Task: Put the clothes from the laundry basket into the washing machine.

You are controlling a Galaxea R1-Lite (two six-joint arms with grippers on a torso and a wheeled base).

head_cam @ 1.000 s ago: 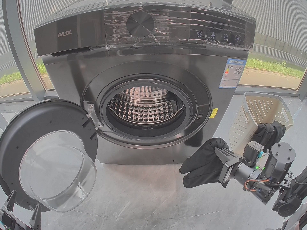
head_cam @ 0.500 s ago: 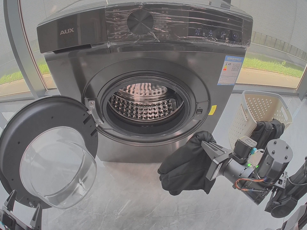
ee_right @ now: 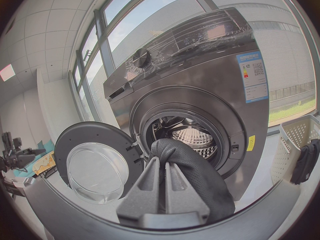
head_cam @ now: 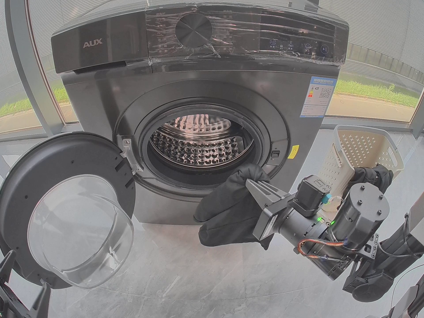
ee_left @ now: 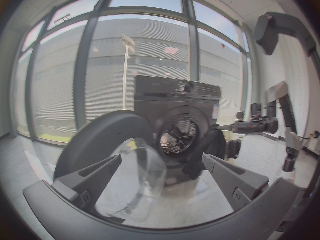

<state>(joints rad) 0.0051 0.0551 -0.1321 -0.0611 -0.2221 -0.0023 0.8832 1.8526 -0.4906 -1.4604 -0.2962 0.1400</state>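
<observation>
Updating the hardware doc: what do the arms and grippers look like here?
The left gripper and right gripper have dark grey wedge-shaped fingers. The right arm is black and grey with a bolted round motor cap, an orange cable loop, green lights.

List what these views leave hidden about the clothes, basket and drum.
- Laundry basket bottom, head view: draped dark cloth and the right arm cover it.
- Drum floor, head view: hidden below the opening's lower rim.
- Black garment type, every view: bunched up in the right gripper.
</observation>
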